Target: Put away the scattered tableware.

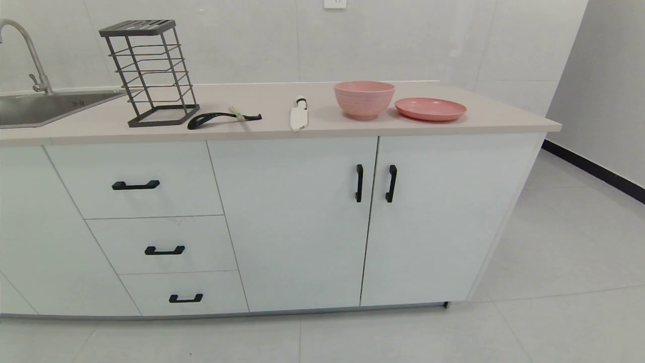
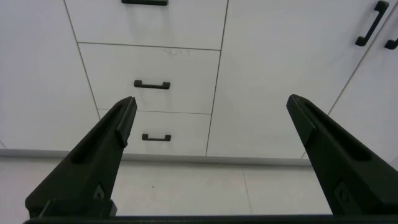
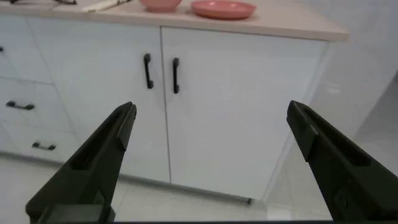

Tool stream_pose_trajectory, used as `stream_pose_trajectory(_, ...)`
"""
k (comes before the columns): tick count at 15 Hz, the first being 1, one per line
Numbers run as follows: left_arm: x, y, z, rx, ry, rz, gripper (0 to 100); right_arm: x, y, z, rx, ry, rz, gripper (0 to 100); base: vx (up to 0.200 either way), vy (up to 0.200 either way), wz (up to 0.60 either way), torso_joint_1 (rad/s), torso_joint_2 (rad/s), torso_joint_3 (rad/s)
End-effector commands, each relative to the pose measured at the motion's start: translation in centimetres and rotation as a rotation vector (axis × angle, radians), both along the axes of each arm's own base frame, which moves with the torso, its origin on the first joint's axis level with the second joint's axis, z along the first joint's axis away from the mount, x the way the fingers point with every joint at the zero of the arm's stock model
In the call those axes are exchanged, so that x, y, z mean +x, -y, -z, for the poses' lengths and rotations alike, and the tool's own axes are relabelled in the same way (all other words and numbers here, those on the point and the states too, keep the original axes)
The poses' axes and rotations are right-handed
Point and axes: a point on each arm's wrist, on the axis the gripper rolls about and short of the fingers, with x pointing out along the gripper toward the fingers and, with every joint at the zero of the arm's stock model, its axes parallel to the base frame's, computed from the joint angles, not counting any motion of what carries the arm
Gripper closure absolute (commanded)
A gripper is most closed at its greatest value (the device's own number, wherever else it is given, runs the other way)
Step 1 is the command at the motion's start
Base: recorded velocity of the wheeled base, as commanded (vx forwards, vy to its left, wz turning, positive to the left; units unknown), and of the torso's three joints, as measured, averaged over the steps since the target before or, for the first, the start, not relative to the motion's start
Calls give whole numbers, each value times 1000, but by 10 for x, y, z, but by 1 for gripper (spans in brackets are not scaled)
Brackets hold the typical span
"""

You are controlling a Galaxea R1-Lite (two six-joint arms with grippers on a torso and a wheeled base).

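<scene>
On the beige countertop (image 1: pixel 75 128) lie a pink bowl (image 1: pixel 364 99), a pink plate (image 1: pixel 430 109) to its right, a white knife (image 1: pixel 299 115) with a black-trimmed handle, and a black ladle (image 1: pixel 221 119) lying over a pair of chopsticks (image 1: pixel 237 113). A black wire rack (image 1: pixel 149 72) stands left of the ladle. My left gripper (image 2: pixel 211 109) hangs open, low before the drawers. My right gripper (image 3: pixel 211 115) is open too, facing the cabinet doors, with the pink plate (image 3: pixel 223 9) and pink bowl (image 3: pixel 160 5) above on the counter.
A steel sink (image 1: pixel 48 106) with a tap (image 1: pixel 27 48) is set in the counter's left end. Below are three drawers with black handles (image 1: pixel 135 185) and two doors with vertical handles (image 1: pixel 374 183). Open tiled floor (image 1: pixel 564 252) spreads to the right.
</scene>
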Motion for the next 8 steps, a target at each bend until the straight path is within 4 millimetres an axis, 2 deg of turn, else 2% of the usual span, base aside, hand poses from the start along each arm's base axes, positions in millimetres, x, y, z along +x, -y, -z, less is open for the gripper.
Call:
stream_pose_trajectory(1, 0, 0, 0, 1, -1, -1, 0, 81, -25, 6, -48, -248, -203, 0, 0, 0, 0, 0, 0, 0)
stream_pose_trajectory(2, 0, 0, 0, 4, -1, 0, 0, 105, -42, 15, -113, -283, -289, 0, 0, 0, 0, 0, 0, 0)
stream_pose_trajectory(3, 0, 0, 0, 4, -1, 0, 0, 115, -47, 20, -143, -292, -305, 0, 0, 0, 0, 0, 0, 0)
stream_pose_trajectory(4, 0, 0, 0, 4, -1, 2, 0, 144, -59, 35, -230, -312, -332, 0, 0, 0, 0, 0, 0, 0)
stream_pose_trajectory(5, 0, 0, 0, 4, -1, 0, 0, 160, -64, 47, -272, -330, -341, 0, 0, 0, 0, 0, 0, 0)
stream_pose_trajectory(7, 0, 0, 0, 4, -1, 2, 0, 184, -72, 66, -309, -339, -358, 0, 0, 0, 0, 0, 0, 0)
stream_pose_trajectory(8, 0, 0, 0, 4, -1, 3, 0, 190, -75, 71, -313, -333, -365, 0, 0, 0, 0, 0, 0, 0)
